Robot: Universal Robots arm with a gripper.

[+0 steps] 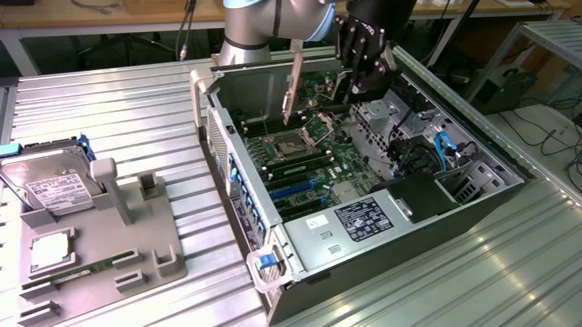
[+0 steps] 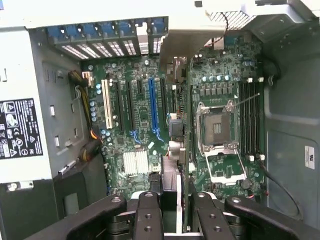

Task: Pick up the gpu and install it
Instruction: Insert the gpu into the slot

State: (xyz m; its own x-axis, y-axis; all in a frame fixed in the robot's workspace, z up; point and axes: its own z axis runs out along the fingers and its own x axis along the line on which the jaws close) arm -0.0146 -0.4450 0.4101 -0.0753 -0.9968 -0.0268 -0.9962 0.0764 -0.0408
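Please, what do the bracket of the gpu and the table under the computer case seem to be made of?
The gpu has a bracket that looks like thin sheet metal, probably steel: pale silver-beige, matte, flat and narrow. The table is likely aluminium: grey, with long straight ribs and a soft sheen.

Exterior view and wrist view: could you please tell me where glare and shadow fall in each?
Exterior view: the table glares at that view's right; the case interior is unevenly lit, with shadow under the gripper. Wrist view: the case rim is washed pale, the bracket of the gpu in the pincer catches light, the corner beside the label is in shadow.
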